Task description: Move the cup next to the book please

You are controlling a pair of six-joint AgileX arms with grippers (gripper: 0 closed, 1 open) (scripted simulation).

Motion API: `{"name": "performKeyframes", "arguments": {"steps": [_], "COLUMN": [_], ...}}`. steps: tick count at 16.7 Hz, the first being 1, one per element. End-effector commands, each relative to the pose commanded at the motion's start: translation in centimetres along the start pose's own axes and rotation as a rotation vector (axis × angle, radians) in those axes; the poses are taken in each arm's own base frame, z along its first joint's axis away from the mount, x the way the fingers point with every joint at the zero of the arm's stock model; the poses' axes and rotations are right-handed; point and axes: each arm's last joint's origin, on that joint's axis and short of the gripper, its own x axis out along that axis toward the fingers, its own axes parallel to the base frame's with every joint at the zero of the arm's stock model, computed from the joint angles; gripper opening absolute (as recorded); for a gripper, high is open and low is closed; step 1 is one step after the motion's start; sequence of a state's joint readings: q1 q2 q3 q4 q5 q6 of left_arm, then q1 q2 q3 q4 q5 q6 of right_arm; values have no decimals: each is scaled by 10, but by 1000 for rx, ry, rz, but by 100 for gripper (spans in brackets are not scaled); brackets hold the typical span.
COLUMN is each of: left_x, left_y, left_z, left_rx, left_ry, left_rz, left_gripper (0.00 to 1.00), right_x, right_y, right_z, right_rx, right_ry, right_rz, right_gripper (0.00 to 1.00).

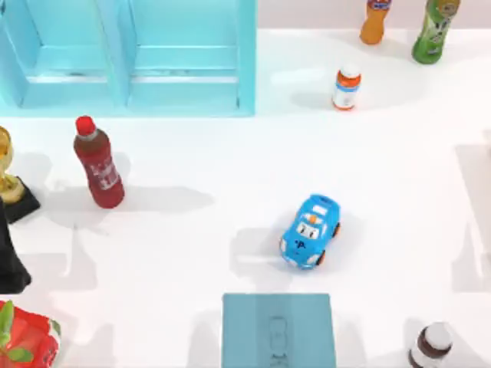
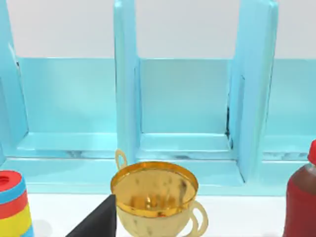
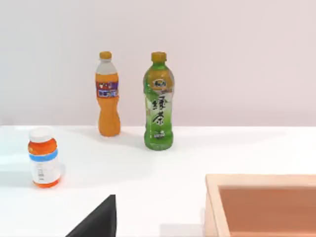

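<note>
Closest to the left wrist camera is a dark wedge, probably part of the left gripper (image 2: 96, 222); I cannot tell whether this claw is spread or pressed together. Just behind it stands the gold trophy (image 2: 155, 197), its bowl open upward. A striped red, yellow and blue object (image 2: 12, 205) is at one edge and a red bottle (image 2: 301, 202) at the other. The light-blue shelf (image 2: 126, 98) spans the background with its compartments facing the camera.

In the right wrist view a similar dark wedge marks the right gripper (image 3: 96, 219), and its state cannot be told either. A tan box (image 3: 261, 205) sits close by. Farther off are a small orange bottle (image 3: 43, 158) with a white cap, a tall orange bottle (image 3: 107, 96) and a green bottle (image 3: 159, 103); the two tall ones stand near each other by the wall.

From the top, the book (image 1: 278, 330) lies flat at the near edge of the table (image 1: 192, 253), about midway across. The blue toy car (image 1: 310, 231) sits just beyond it, apart from it. A brown bottle (image 1: 431, 346) stands to the book's right, and a red fruit-printed item (image 1: 27, 341) sits at the near left corner.
</note>
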State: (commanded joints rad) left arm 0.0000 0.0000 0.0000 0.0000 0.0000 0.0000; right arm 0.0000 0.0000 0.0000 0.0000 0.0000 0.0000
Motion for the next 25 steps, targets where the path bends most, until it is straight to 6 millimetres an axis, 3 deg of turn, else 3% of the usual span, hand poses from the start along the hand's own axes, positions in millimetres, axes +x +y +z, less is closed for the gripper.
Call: {"name": "performKeyframes", "arguments": {"steps": [4, 8, 11, 14, 17, 20, 22, 25], "left_x": [-1, -1, 7, 22, 42, 60, 71, 87], "left_y": [1, 8, 17, 31, 52, 79, 100, 135], "left_z": [6, 34, 52, 61, 61, 51, 45, 41], "left_rx": [29, 205, 406, 614, 785, 878, 897, 908], "left_ry": [3, 81, 268, 563, 911, 1214, 1339, 1388], "left_rz": [11, 65, 92, 51, -114, -413, -648, -960], "left_gripper": [100, 100, 100, 100, 100, 100, 100, 100], "right_x": [0, 0, 0, 0, 0, 0, 0, 0], "right_y": [0, 0, 0, 0, 0, 0, 0, 0], "right_z": [0, 0, 0, 0, 0, 0, 0, 0], "right_rx": [0, 0, 0, 0, 0, 0, 0, 0], "right_ry": [0, 0, 0, 0, 0, 0, 0, 0], "right_rz": [0, 0, 0, 0, 0, 0, 0, 0], "right_gripper": [100, 100, 100, 100, 100, 100, 100, 100]}}
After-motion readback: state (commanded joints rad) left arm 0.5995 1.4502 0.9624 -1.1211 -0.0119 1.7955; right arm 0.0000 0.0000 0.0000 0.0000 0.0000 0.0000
